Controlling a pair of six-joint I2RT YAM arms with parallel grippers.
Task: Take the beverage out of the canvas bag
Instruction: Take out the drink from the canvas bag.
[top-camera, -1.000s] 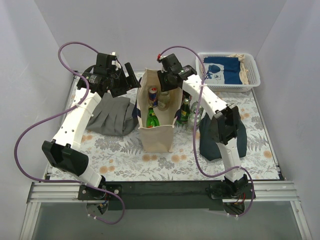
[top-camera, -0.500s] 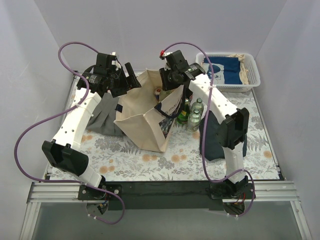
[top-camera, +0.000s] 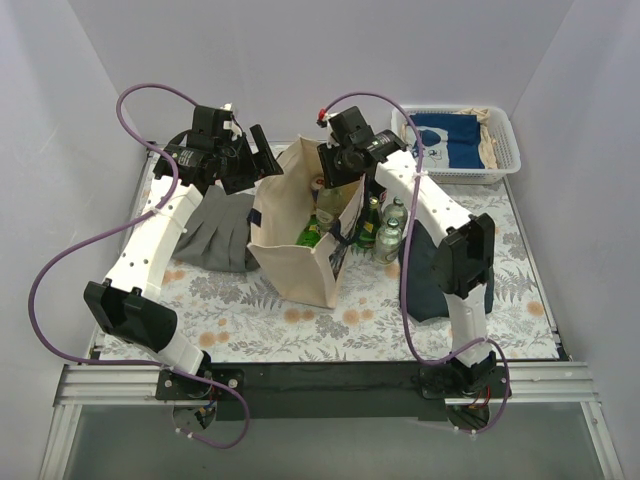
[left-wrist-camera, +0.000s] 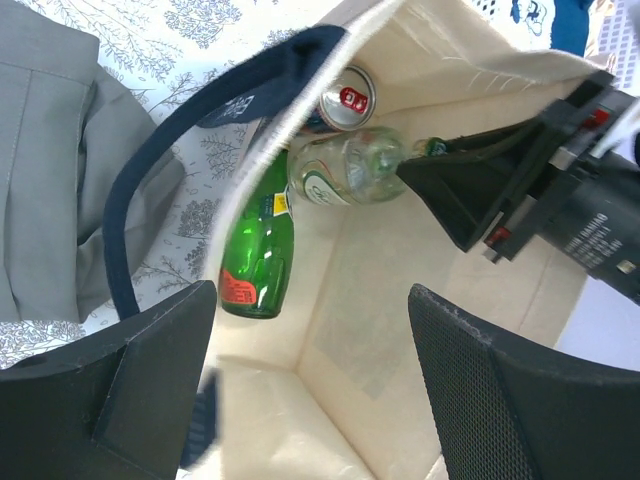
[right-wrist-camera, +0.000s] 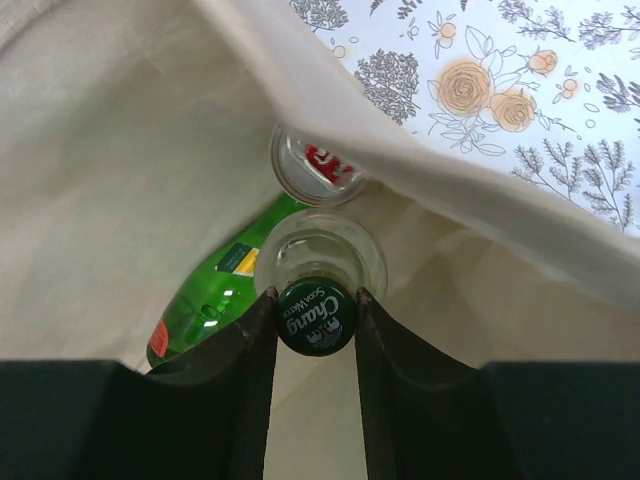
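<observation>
The cream canvas bag (top-camera: 290, 255) with navy handles (left-wrist-camera: 190, 120) stands mid-table, leaning, its mouth wide open. Inside lie a clear soda-water bottle (left-wrist-camera: 350, 170) with a green cap (right-wrist-camera: 316, 318), a green bottle (left-wrist-camera: 258, 255) and a red-topped can (left-wrist-camera: 346, 98). My right gripper (right-wrist-camera: 315, 296) reaches into the bag's mouth (top-camera: 335, 190) and is shut on the clear bottle's cap. My left gripper (left-wrist-camera: 310, 300) is open and empty, hovering over the bag's left rim (top-camera: 262, 160).
Two or three bottles (top-camera: 385, 232) stand just right of the bag. A dark cloth (top-camera: 440, 285) lies right of them, a grey cloth (top-camera: 215, 235) left of the bag. A white basket (top-camera: 510, 160) holding blue fabric sits at the back right.
The bag went from upright to tipped leftward with its mouth spread, then swung partly back. My right gripper stayed in its mouth. The left arm has hardly moved.
</observation>
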